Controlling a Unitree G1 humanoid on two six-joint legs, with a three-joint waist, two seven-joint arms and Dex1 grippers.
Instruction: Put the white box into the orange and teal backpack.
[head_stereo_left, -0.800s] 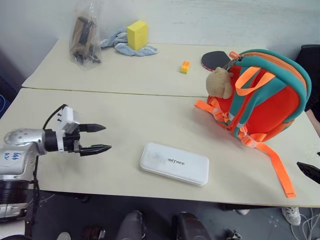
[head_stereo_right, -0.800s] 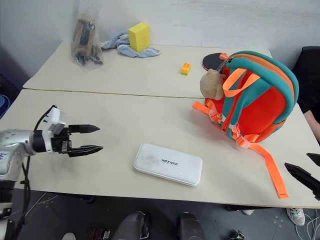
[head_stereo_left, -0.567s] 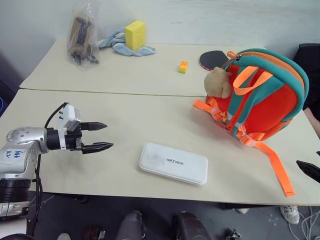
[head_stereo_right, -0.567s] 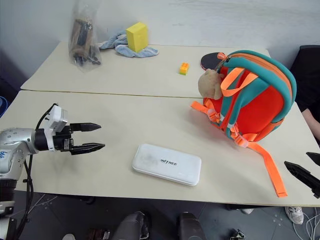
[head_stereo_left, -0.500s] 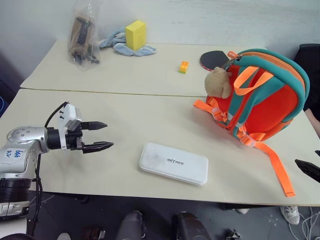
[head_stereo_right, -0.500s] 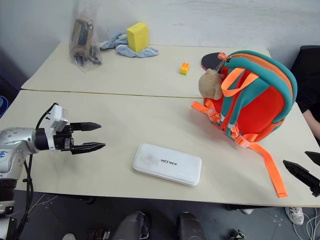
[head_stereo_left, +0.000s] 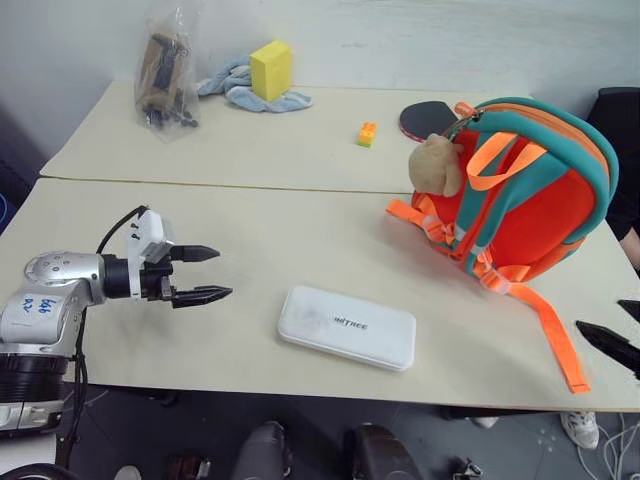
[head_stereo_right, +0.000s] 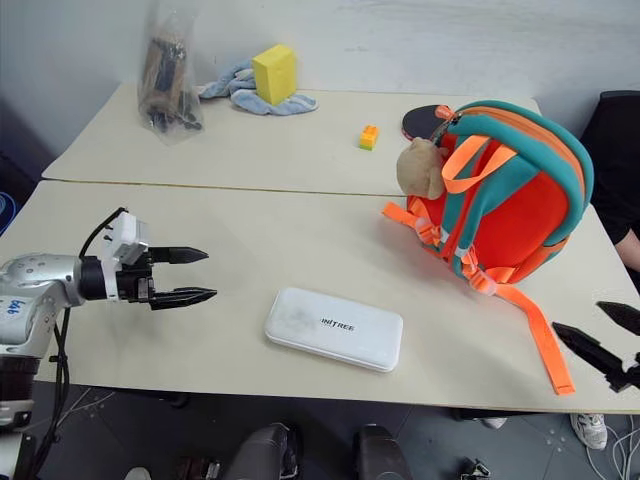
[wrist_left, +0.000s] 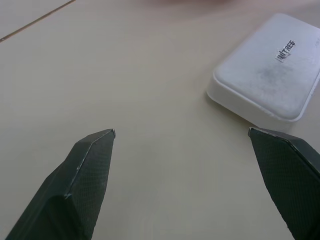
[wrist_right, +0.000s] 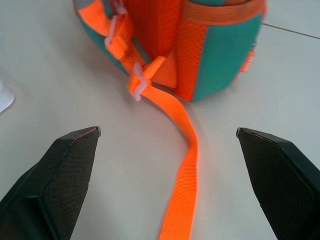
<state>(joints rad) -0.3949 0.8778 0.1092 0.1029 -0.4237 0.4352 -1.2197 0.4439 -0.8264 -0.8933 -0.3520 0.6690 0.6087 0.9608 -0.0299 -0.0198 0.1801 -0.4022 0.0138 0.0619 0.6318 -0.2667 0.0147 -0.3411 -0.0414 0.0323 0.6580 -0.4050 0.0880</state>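
White box (head_stereo_left: 347, 328) lies flat near the front edge of the bench (head_stereo_left: 280, 240), untouched, with nothing on it. The left pincer (head_stereo_left: 205, 274), fingers spread and empty, has edged a little nearer the box than a moment ago and points at its left end without contact; I judge the approach under way and the grasp not begun. The right pincer (head_stereo_right: 600, 335), also spread and empty, has come slightly further in over the front right corner, just beyond the trailing orange strap (wrist_right: 182, 187). The orange and teal backpack (head_stereo_left: 525, 190) stands upright toward the right edge; whether its zip is open cannot be told, and its interior is hidden. The box remains outside it.
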